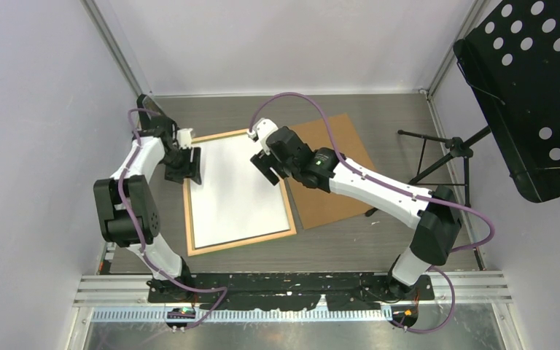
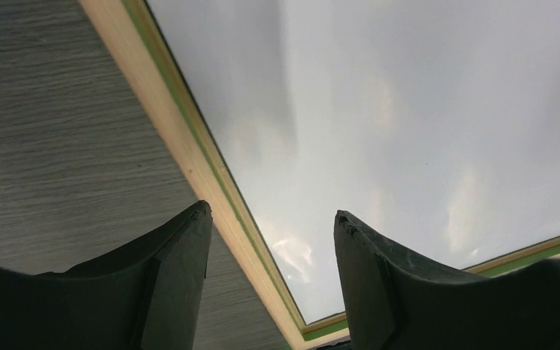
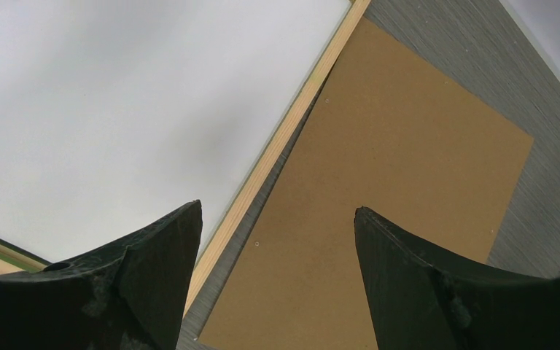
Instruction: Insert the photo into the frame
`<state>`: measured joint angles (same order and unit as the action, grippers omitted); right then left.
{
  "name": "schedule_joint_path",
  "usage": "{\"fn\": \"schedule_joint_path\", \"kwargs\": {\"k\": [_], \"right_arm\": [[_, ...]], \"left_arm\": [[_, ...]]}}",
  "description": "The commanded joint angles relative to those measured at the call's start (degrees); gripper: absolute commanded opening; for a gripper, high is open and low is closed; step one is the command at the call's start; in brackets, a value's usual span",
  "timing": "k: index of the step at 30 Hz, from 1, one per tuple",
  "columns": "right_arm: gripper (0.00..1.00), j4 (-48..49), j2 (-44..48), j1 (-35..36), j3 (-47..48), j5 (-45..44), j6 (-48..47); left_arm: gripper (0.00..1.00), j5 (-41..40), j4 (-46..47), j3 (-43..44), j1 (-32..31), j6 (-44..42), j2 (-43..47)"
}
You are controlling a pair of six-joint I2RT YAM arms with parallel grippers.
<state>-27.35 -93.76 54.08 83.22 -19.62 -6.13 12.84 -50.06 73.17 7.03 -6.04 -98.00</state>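
At the left, the left end effector [image 1: 184, 166] hangs over the left rail of the large, thin rectangular frame [image 1: 244, 240], near its far corner. In the left wrist view its two dark fingers [image 2: 168, 270] stand well apart, one over the grey wood-grain table [image 1: 226, 117] and one over the sheet inside the frame. The rail runs below the gap and nothing is gripped.

The frame lies flat on the table with its light natural wood side up. A thin bright green strip shows along its inner edge.

The photo [image 1: 237, 189] lies flat inside the frame and fills the opening from rail to rail. It shows only a plain, slightly glossy white face, with no print in view.

Over the frame's far right corner hangs the right end effector [image 1: 266, 166], jaws spread wide and holding nothing. Through the gap its wrist view shows the right rail and the plain brown hardboard sheet [image 1: 328, 208]. That sheet lies flat on the table, close against the frame's right rail. Whether it slips under the rail cannot be told.

Farthest right stands a black perforated music stand [image 1: 539, 95].
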Motion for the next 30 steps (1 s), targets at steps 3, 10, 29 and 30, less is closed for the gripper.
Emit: {"fn": "schedule_joint_path", "kwargs": {"k": [3, 10, 29, 30], "right_arm": [[0.82, 2.49, 2.02, -1.74, -0.37, 1.15, 0.30], [0.82, 4.24, 4.57, -8.45, -3.21, 4.06, 2.09], [0.82, 7.18, 9.98, -14.84, -8.79, 6.63, 2.29], [0.82, 7.32, 10.08, -14.95, -8.87, 6.75, 2.34]], "left_arm": [[0.64, 3.96, 4.50, -3.28, -5.49, 0.89, 2.27], [0.65, 7.32, 6.82, -5.66, -12.78, 2.94, 0.38], [0.65, 6.31, 6.10, -4.68, -15.21, 3.59, -3.77], [0.65, 5.74, 5.91, -4.76, -15.28, 3.77, -3.76]]}}
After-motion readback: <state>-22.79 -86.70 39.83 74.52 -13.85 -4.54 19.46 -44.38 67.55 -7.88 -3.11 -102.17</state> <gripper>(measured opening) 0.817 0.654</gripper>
